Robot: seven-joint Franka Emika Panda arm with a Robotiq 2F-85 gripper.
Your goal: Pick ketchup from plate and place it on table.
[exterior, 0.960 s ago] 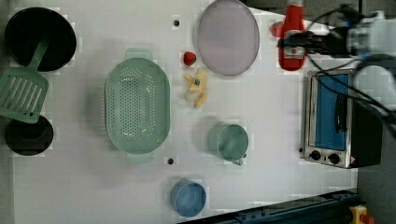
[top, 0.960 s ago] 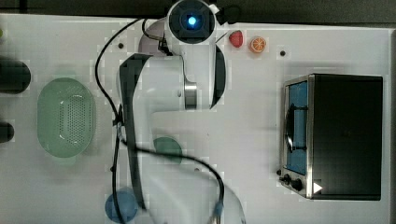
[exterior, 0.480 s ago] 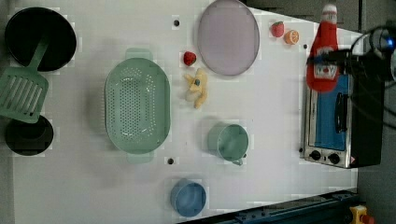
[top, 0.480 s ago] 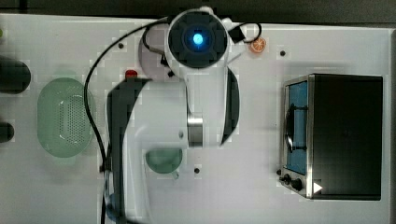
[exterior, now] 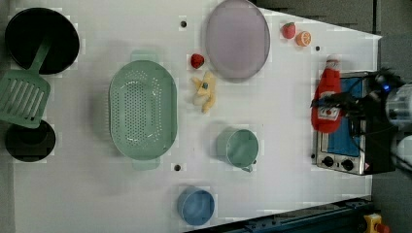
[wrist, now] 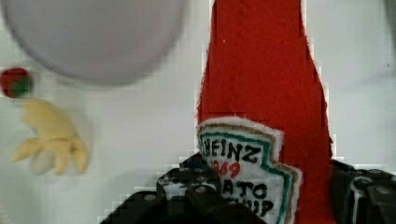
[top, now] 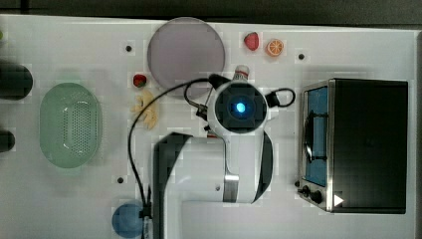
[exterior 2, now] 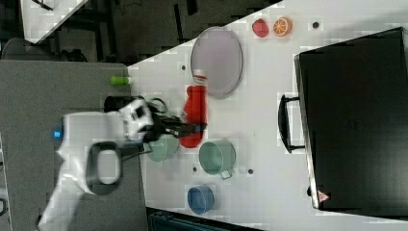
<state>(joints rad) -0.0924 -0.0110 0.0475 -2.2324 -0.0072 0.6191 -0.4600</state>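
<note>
The ketchup (wrist: 261, 93), a soft red bottle with a white cap and a pale label, is held by its lower body in my gripper (wrist: 275, 196), which is shut on it. In the left view the ketchup (exterior: 328, 99) hangs in front of the oven with my gripper (exterior: 333, 104) across its label. In the right view the bottle (exterior 2: 195, 113) lies over the white table (exterior 2: 260, 115), just off the edge of the lilac plate (exterior 2: 216, 55). In the top view its cap (top: 241, 73) peeks out beside the plate (top: 186, 50). The plate (exterior: 237, 39) is bare.
A toaster oven (top: 363, 144) stands at the top view's right. On the table are a green perforated basket (exterior: 142, 109), a teal cup (exterior: 241, 148), a blue bowl (exterior: 195, 206), a toy banana (exterior: 204, 90), a strawberry (exterior: 197, 60) and an orange slice (exterior: 303, 39).
My gripper has carried the ketchup away from the plate's edge, toward the left view's lower right. The arm has swung in the top view, uncovering the plate.
</note>
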